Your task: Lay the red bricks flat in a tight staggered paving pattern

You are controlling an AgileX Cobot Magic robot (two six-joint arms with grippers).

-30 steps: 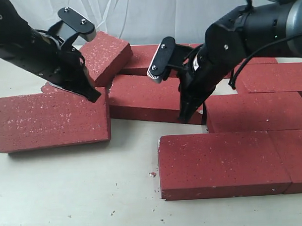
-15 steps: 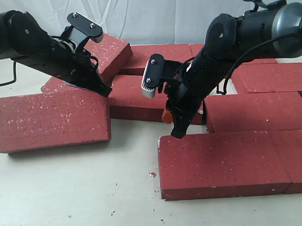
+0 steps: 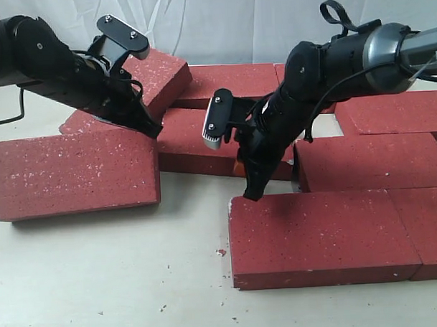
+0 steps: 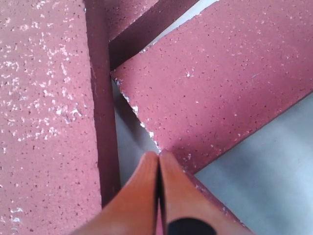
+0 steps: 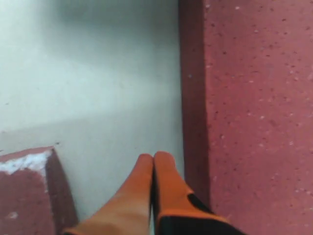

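Red bricks on table, tilted brick beside left hand, crumbs nearby

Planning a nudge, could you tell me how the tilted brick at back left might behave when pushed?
The tilted brick looks thick, so probably heavy. Propped on neighbouring bricks, it may drop flat. Its rough face likely drags.

Pale floor, white curtain backdrop
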